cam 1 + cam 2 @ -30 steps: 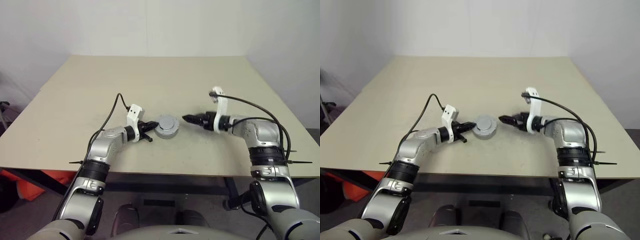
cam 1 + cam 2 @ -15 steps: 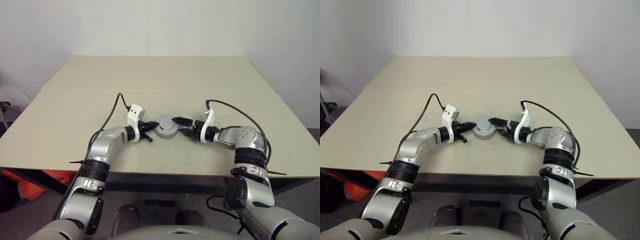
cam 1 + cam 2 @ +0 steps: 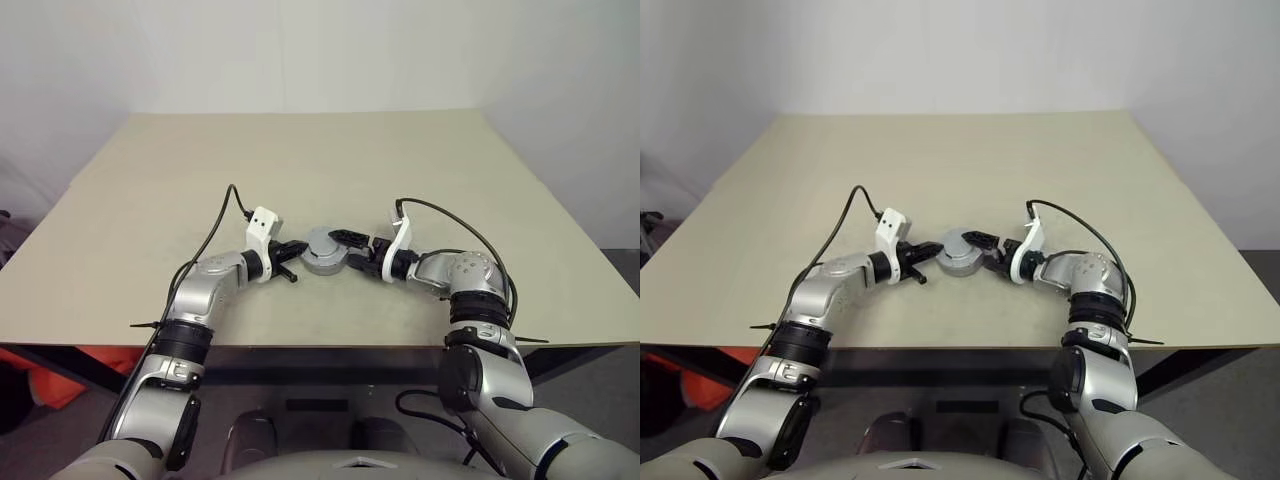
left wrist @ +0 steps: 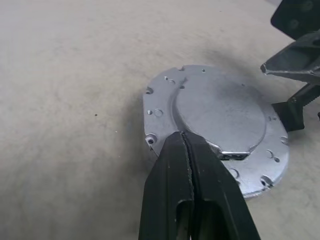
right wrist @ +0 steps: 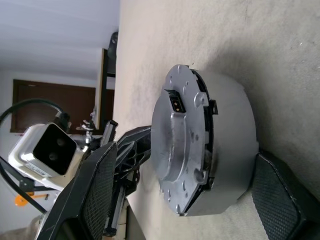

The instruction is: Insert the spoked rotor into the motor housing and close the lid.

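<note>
Beige table (image 3: 300,160) against a plain white wall, with both arms meeting near its middle.

Head views: finds the motor housing (image 3: 325,258) standing on the tabletop between the two arms, with the lid (image 3: 322,241) already on top. Shows the right gripper (image 3: 346,252) swung in from well off to the right a second ago, wrist rolled, fingers spread wide with one on either side of the housing; not yet closed on it. Shows the left gripper (image 3: 292,251) clenched, empty, tips at the housing's left side, unmoved over the same second. Reads as the right arm arriving to steady or squeeze the closed assembly, so likely late in the task.

Left wrist view: looks along the closed black fingers (image 4: 170,165) onto the lid, tips resting at or just over its notched rim; contact cannot be confirmed. Catches the other gripper's black fingers at the far edge, cut off by the frame.

Right wrist view: sees the housing side-on between two wide textured pads (image 5: 97,190), each apart from the metal wall. Shows a dark seam between lid and housing, so full seating stays uncertain.

Hidden: the spoked rotor, presumably under the lid, though that cannot be checked; the copper coils likewise.
</note>
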You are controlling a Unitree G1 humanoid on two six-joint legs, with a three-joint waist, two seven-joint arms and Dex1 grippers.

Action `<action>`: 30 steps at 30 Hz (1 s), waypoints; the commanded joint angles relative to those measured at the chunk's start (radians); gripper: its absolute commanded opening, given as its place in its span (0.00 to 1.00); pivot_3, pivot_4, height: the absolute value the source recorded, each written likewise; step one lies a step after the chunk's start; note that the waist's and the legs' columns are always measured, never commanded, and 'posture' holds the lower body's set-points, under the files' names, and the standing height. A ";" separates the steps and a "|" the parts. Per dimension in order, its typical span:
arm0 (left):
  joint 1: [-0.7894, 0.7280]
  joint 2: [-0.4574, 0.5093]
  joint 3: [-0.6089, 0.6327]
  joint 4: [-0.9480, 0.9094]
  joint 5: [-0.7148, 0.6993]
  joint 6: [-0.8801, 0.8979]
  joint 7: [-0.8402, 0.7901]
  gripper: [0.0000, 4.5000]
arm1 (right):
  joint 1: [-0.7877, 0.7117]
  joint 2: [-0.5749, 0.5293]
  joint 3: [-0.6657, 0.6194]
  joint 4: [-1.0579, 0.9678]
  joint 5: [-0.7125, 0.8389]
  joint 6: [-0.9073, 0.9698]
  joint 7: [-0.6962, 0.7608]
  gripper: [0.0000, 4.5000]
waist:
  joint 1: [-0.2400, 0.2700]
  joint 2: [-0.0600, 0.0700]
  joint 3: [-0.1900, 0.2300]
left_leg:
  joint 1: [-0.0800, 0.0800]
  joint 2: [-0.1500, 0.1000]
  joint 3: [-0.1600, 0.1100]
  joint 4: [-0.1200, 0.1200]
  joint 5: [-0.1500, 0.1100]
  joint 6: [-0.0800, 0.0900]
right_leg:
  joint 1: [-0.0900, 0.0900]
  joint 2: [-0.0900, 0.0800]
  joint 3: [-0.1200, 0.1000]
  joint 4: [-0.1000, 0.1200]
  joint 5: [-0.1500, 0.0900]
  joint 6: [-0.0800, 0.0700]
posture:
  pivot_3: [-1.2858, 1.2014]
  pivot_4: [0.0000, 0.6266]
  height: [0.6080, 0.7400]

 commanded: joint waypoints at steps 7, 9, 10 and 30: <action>0.013 -0.010 -0.029 0.005 0.014 0.006 0.006 0.00 | -0.042 0.044 0.076 0.086 -0.016 -0.118 -0.016 0.78 | -0.001 0.000 0.000 | 0.002 0.000 0.000 -0.001 0.000 0.000 | -0.001 0.001 0.000 -0.001 0.000 0.000 | 0.52 0.00 1.00; 0.014 -0.011 -0.029 0.004 0.015 0.005 0.008 0.00 | -0.047 0.036 0.080 0.092 -0.014 -0.121 -0.013 0.62 | -0.001 0.000 0.000 | 0.002 0.000 0.000 -0.001 0.000 0.000 | -0.001 0.001 0.000 -0.001 0.000 0.000 | 0.52 0.00 1.00; 0.014 -0.011 -0.029 0.004 0.016 0.004 0.008 0.00 | -0.049 0.033 0.082 0.094 -0.013 -0.121 -0.012 0.54 | -0.001 0.001 0.000 | 0.002 0.000 0.000 -0.001 0.000 0.000 | -0.001 0.001 0.000 -0.001 0.000 0.000 | 0.52 0.00 1.00; -0.004 -0.033 0.157 0.036 -0.055 -0.062 0.111 0.00 | -0.126 -0.005 -0.085 0.268 0.087 -0.171 -0.123 0.47 | -0.006 0.001 0.000 | -0.001 0.001 0.001 -0.002 0.000 0.000 | -0.005 0.001 0.000 -0.001 0.000 0.000 | 0.52 0.00 1.00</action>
